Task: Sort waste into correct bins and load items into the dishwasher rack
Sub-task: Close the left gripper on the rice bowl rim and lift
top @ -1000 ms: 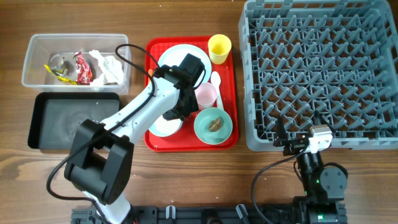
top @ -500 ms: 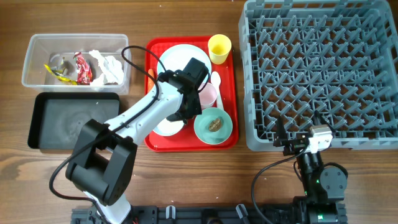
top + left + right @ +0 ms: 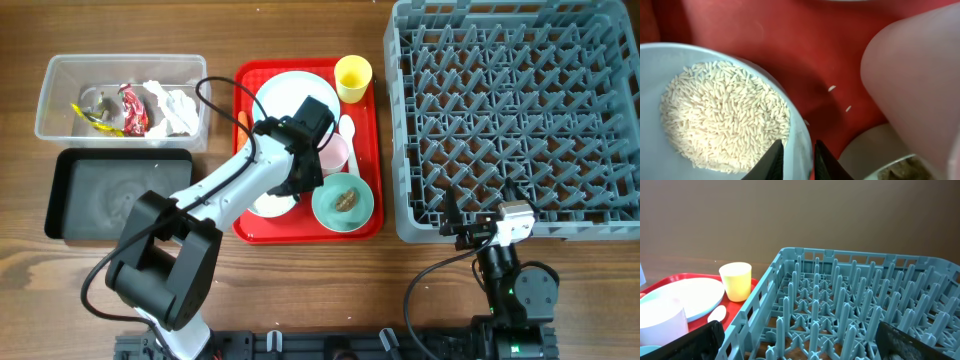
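Occupying the right end of the tabletop (image 3: 300, 300), the grey dishwasher rack (image 3: 515, 110) is seen with its pegs upright. At the centre a red tray (image 3: 300, 228) is laid. On it are carried a white plate (image 3: 285, 90), a yellow cup (image 3: 353, 77), a pink cup (image 3: 915, 75) and a white spoon (image 3: 347, 126), along with two blue-green bowls described below. To the left a clear tub (image 3: 120, 62) is set, with a black tray (image 3: 100, 195) just below it in the overhead view. A red wrapper (image 3: 132, 108) and crumpled tissue (image 3: 175, 105) are held in the tub. The left arm (image 3: 225, 185) is stretched over the red tray. The left tool (image 3: 798, 145) is placed astride the rim of the rice bowl (image 3: 655, 65), one finger inside and one outside, with a narrow gap between them; whether the rim is pinched cannot be told. The right tool (image 3: 797, 335) is spread wide near the rack's front edge. A brown lump (image 3: 346, 199) is seen in the second bowl (image 3: 325, 212), rice (image 3: 725, 120) is heaped in the first, and a few loose grains are scattered on the red tray.
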